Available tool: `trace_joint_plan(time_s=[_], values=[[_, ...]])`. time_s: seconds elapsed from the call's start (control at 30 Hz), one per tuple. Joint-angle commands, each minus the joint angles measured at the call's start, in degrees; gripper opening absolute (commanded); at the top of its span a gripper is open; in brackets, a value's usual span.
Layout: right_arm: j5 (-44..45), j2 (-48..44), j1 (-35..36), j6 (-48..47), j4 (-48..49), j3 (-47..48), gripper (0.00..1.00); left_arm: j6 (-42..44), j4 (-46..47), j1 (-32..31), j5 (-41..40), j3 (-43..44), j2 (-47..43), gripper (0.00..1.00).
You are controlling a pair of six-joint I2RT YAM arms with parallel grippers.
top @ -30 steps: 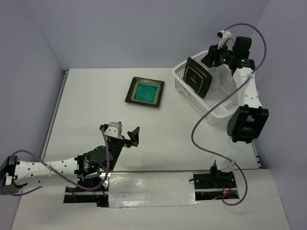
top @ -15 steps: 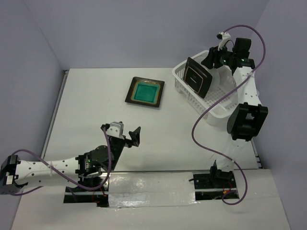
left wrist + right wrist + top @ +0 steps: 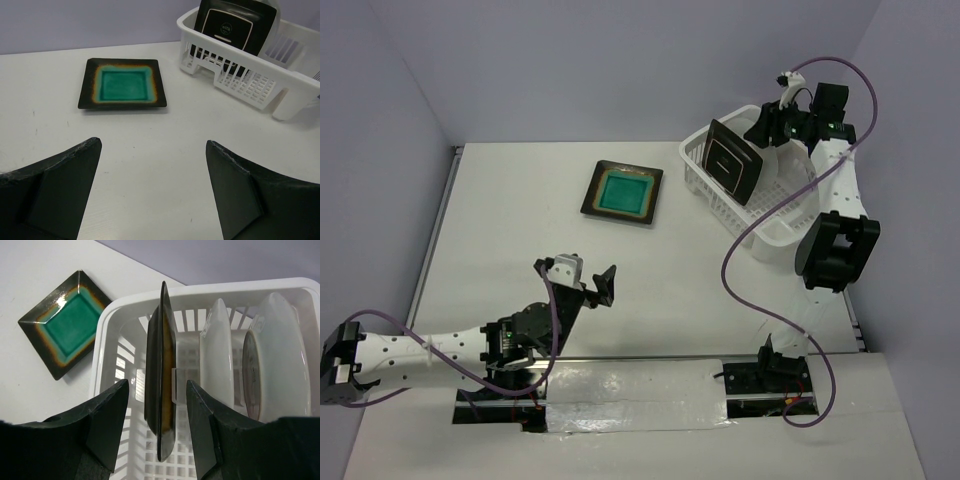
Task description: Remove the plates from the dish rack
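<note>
Just short of the upright black square plate (image 3: pixel 161 340) in the dish rack (image 3: pixel 740 207), upper right, the right hand (image 3: pixel 157 385) stands part open; the left hand (image 3: pixel 152 145), lower left, gapes empty.

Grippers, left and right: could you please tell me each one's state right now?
Left gripper: open, holding nothing.
Right gripper: part open, just short of the upright square plate, not yet gripping it.

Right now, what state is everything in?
White plastic dish rack: holding three plates.
Square teal-centred plate: lying flat on the table.
Square black-rimmed amber plate: on edge in the rack.
Two round white plates: upright in the rack.
Left gripper: open, empty.
Right gripper: part open, just short of the amber plate.
</note>
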Motion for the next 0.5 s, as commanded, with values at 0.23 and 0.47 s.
trace_joint_plan(time_s=[0.23, 0.47], values=[[-6.00, 4.57, -0.65, -0.94, -2.70, 6.35, 0.55, -0.92, 1.65, -0.15, 0.50, 2.74, 0.57, 0.98], [-8.46, 6.86, -0.56, 0.46, -2.79, 7.85, 0.54, -1.01, 1.47, -0.15, 0.41, 3.01, 0.93, 0.98]])
